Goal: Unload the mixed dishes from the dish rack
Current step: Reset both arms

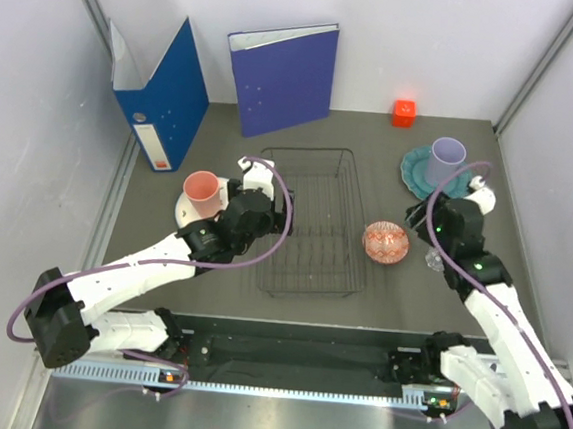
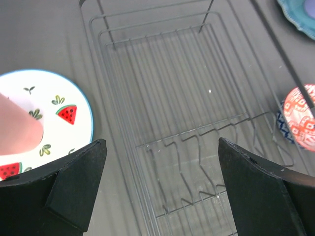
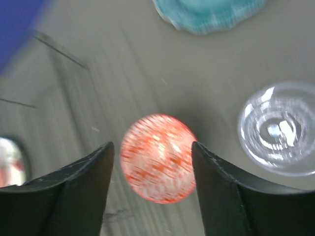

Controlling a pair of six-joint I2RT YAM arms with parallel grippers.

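Observation:
The black wire dish rack (image 1: 311, 222) is empty; it fills the left wrist view (image 2: 162, 78). The pink cup (image 1: 201, 192) stands on the white plate (image 1: 182, 208) left of the rack. The lavender cup (image 1: 448, 160) stands on the teal plate (image 1: 416, 171) at the right. The patterned bowl (image 1: 386, 241) and the glass tumbler (image 1: 433, 258) sit on the table right of the rack. My left gripper (image 2: 161, 142) is open and empty above the rack's left side. My right gripper (image 3: 152, 144) is open, raised above the bowl (image 3: 157, 157), which shows blurred between the fingers; the tumbler (image 3: 278, 129) is to its right.
Two blue binders (image 1: 162, 93) (image 1: 283, 79) stand at the back. A small red cube (image 1: 404, 111) sits at the back right. White walls close in the table on the left, right and back. In the left wrist view, the white plate (image 2: 54, 113) and the bowl (image 2: 300, 123) flank the rack.

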